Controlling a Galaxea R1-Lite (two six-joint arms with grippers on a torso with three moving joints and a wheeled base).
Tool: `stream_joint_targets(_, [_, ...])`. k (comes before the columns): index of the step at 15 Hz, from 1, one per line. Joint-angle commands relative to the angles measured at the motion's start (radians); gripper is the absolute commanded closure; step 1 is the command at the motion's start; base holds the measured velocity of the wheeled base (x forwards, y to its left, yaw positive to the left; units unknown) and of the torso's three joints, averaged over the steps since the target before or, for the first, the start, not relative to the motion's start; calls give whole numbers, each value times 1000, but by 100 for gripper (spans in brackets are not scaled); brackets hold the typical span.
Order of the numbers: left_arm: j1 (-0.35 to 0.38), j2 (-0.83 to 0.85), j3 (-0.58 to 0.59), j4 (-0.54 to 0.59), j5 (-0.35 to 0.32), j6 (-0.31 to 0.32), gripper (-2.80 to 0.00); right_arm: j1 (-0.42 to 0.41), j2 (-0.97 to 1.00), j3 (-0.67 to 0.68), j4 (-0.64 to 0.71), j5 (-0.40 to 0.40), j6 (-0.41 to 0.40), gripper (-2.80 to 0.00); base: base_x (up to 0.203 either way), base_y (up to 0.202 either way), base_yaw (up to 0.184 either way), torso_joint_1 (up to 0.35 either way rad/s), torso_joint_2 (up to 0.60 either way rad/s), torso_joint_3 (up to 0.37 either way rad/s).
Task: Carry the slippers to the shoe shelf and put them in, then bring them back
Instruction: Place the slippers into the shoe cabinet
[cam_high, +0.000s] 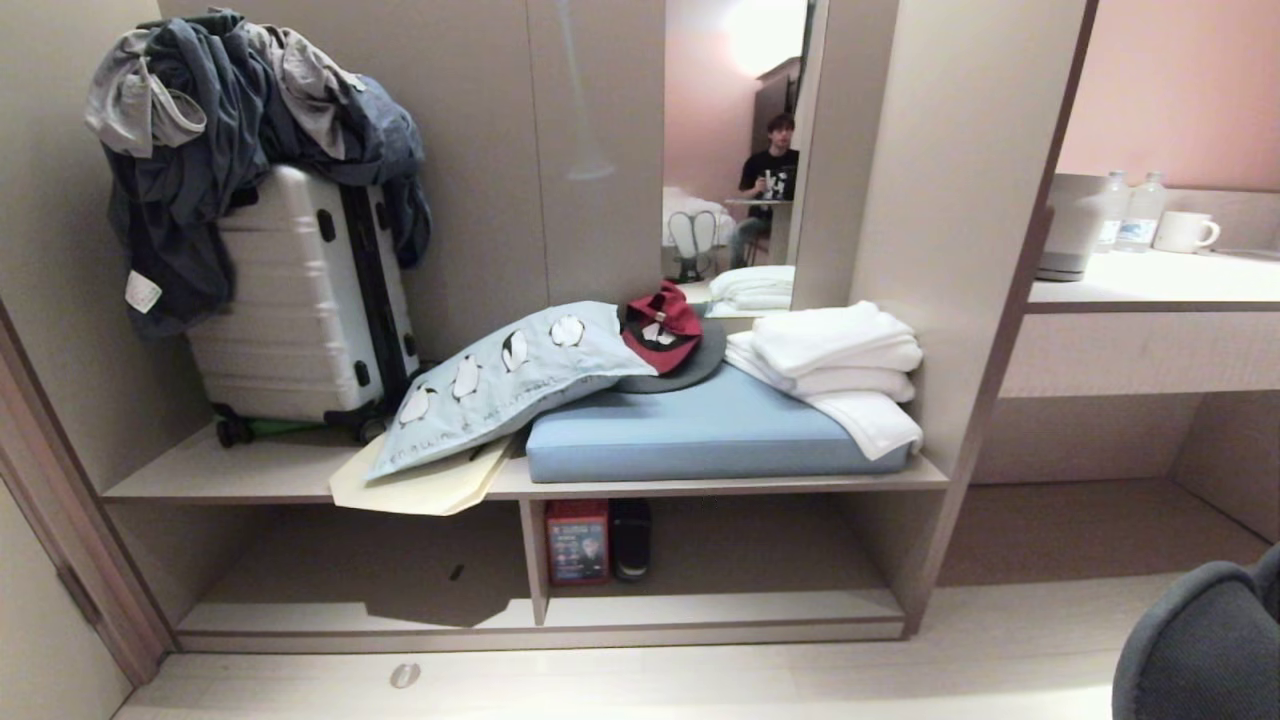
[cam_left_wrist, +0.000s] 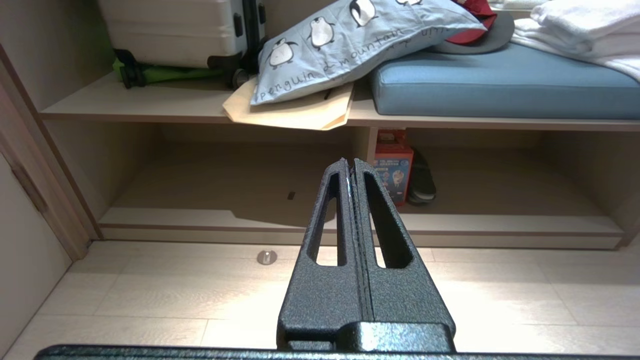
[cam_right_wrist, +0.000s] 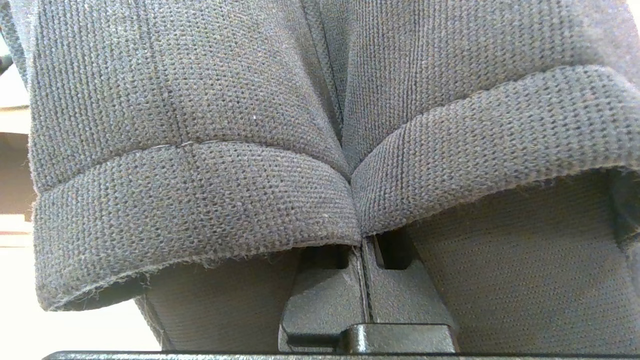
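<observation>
Two slippers (cam_right_wrist: 200, 150) side by side — pinched in right pincer (cam_right_wrist: 367, 260), toes pointing away

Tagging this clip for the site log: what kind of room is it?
Probably a hotel room's entry closet: a suitcase on the luggage bench, folded white towels beside a mirror, and water bottles on the counter alongside.

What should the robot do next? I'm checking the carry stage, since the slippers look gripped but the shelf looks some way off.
Probably drive closer to the shoe shelf. The right gripper is shut on the slippers, both pinched together at their inner edges, while floor lies between robot and shelf. The left bay looks free; the right one holds a red box and a black shoe. The left gripper is shut, empty.
</observation>
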Motion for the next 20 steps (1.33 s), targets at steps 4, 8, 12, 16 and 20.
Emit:
stream_joint_targets(4, [0, 2, 0, -1, 2, 0, 0, 0, 1, 0, 0, 0, 2, 0, 0, 0, 0, 2, -1, -120])
stream_joint_targets(8, [0, 2, 0, -1, 2, 0, 0, 0, 1, 0, 0, 0, 2, 0, 0, 0, 0, 1, 2, -194])
stream_joint_targets(12, [0, 1, 0, 0, 0, 0, 0, 0, 1, 0, 0, 0, 2, 0, 0, 0, 0, 2, 6, -197])
stream_joint_targets(16, [0, 2, 0, 1, 2, 0, 0, 0, 1, 0, 0, 0, 0, 0, 0, 0, 0, 2, 1, -197])
stream_joint_targets(20, [0, 0, 0, 1, 0, 0, 0, 0, 1, 0, 0, 0, 0, 0, 0, 0, 0, 1, 2, -197])
